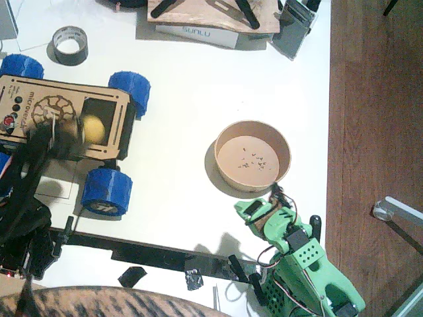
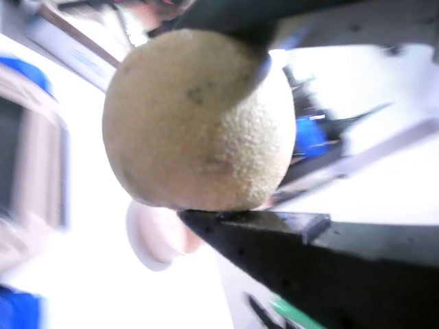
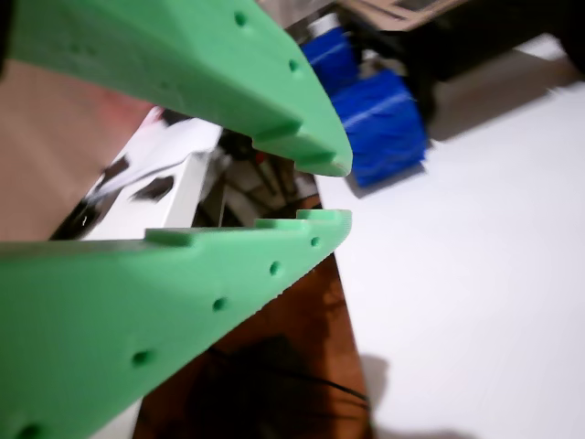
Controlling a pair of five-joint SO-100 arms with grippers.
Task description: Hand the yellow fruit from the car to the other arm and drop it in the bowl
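Yellow fruit (image 2: 199,120) — roundish, no clear axis — clamped.

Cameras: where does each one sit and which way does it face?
Fixed view: overhead, facing down at the table; both arms, the car and the bowl show.
A wrist view: on the black left end effector, shut on the yellow fruit.
A wrist view: on the green right end effector, open, facing the car's blue wheels.
Shared: fruit, car.

Left arm (image 1: 33,172) motion-blurred; car (image 1: 39,112) cut off left.
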